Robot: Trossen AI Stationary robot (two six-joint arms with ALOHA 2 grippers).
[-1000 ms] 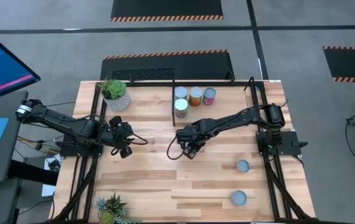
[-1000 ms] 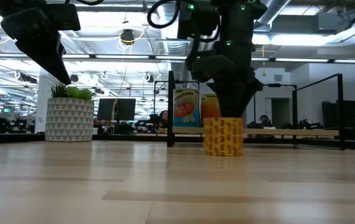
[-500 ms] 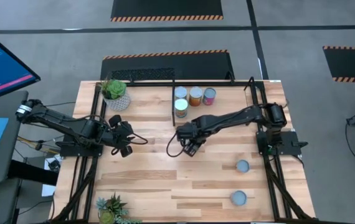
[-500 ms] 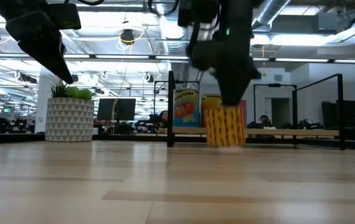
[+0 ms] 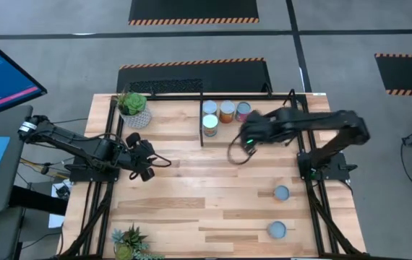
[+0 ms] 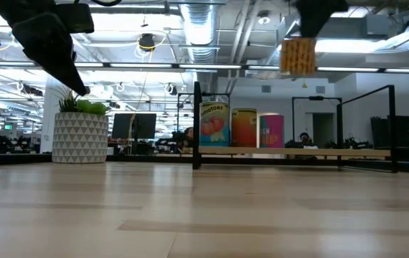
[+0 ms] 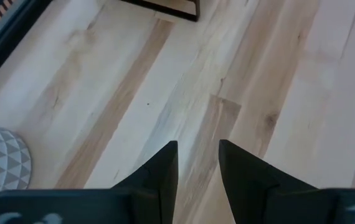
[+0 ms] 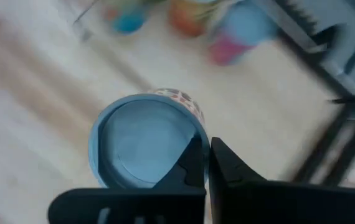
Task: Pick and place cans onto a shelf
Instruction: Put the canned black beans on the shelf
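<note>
My right gripper (image 5: 248, 139) hangs high above the table (image 5: 191, 195), pinching the yellow can (image 6: 297, 55) by its rim; in my right wrist view the fingers (image 8: 218, 163) are pressed nearly together over the edge of the can's silvery top, and the can's body hangs below them. In the low view the can dangles clear of the wood, well above the shelf (image 6: 298, 152).

Just beyond my right gripper, toward the back of the table, four cans sit in the shelf bay: a blue-and-red one (image 6: 214, 124), an orange one (image 6: 244, 128) and a pink one (image 6: 270, 131), with a further can (image 5: 210, 126) in front. Behind my gripper, nearer the table's front edge, two more cans (image 5: 282, 193) (image 5: 277, 230) stand on the bare wood, well apart from me.

My left gripper (image 7: 197, 163) waits over the other side of the table, fingers spread a little, holding nothing, near the potted plant (image 5: 132, 107).
</note>
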